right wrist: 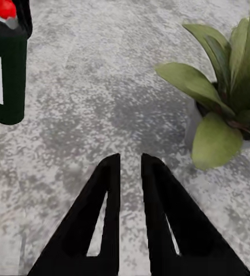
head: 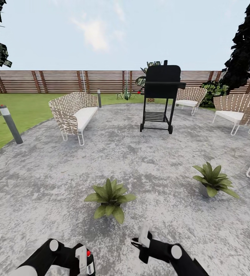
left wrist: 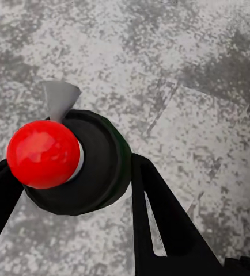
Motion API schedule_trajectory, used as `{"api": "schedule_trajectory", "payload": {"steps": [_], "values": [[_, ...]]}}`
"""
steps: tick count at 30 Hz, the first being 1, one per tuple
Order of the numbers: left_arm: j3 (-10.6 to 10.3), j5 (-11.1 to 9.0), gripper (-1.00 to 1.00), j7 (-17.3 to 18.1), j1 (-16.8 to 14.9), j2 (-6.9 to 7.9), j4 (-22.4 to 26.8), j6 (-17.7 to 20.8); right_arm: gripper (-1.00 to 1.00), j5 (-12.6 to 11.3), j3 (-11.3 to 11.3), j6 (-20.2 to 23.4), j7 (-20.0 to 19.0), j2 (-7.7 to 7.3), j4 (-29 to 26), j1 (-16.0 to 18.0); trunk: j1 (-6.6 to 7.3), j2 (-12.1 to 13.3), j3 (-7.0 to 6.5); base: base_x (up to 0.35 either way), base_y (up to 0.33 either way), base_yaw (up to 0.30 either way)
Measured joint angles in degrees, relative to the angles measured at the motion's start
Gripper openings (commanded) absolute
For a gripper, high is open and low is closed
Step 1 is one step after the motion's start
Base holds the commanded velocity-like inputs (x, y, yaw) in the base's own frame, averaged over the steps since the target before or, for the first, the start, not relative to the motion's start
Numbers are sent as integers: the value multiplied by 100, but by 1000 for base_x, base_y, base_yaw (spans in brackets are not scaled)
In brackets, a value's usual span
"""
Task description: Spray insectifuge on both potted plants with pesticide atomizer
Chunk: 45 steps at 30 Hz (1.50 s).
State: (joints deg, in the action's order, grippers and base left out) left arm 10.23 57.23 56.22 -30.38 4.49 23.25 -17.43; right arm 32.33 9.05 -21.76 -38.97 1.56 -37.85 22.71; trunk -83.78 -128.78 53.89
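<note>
My left gripper (head: pixel 82 261) is shut on the pesticide atomizer (head: pixel 89 263), a small dark bottle with a red top and a pale band, held upright low over the grey paving. The left wrist view looks down on its red top (left wrist: pixel 43 154) between the black fingers (left wrist: pixel 165 218). My right gripper (head: pixel 141 243) hovers slightly open and holds nothing, beside the atomizer (right wrist: pixel 7 69). One potted plant (head: pixel 109 198) stands just ahead of both grippers, and its leaves (right wrist: pixel 228 98) are near the right fingers. The second potted plant (head: pixel 213 180) is further right. The leaves are plain green; the insectifuge is out of view.
A black grill (head: pixel 161 96) stands mid-paving further ahead. A wicker sofa (head: pixel 75 113) sits at the left, wicker chairs (head: pixel 190 97) (head: pixel 238 109) at the right. A grey lamp post (head: pixel 9 122) marks the lawn edge. A brown slatted fence (head: pixel 63 81) closes the garden.
</note>
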Motion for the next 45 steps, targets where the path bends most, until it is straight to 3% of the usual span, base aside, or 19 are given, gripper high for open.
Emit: {"api": "schedule_trajectory", "payload": {"steps": [2, 8, 20, 32, 38, 45], "values": [[-35, 56, -100, -9, 0, -132, 15, -1, -100, 2, 5, 0, -160, 18, -44, 3, 0, 0, 0, 0, 0, 0], [-180, 200, -100, -37, 4, -279, 307, 18, -100, 10, 8, 8, -221, 177, -50, -1, 0, 0, 0, 0, 0, 0], [-383, 231, -100, -51, -1, -685, 497, 16, -100, 6, 8, 10, -226, 217, -44, 4, 0, 0, 0, 0, 0, 0], [-437, 250, -100, -257, -1, -846, 587, 17, -100, 10, 8, 9, -234, 364, -43, 4, 0, 0, 0, 0, 0, 0], [-423, 506, -100, -453, 7, -851, 581, 21, -100, 9, 8, 9, -234, 426, -46, 3, 0, 0, 0, 0, 0, 0], [-421, 531, -100, -541, 8, -886, 579, 17, -100, 9, 8, 10, -234, 449, -43, 3, 0, 0, 0, 0, 0, 0]]}}
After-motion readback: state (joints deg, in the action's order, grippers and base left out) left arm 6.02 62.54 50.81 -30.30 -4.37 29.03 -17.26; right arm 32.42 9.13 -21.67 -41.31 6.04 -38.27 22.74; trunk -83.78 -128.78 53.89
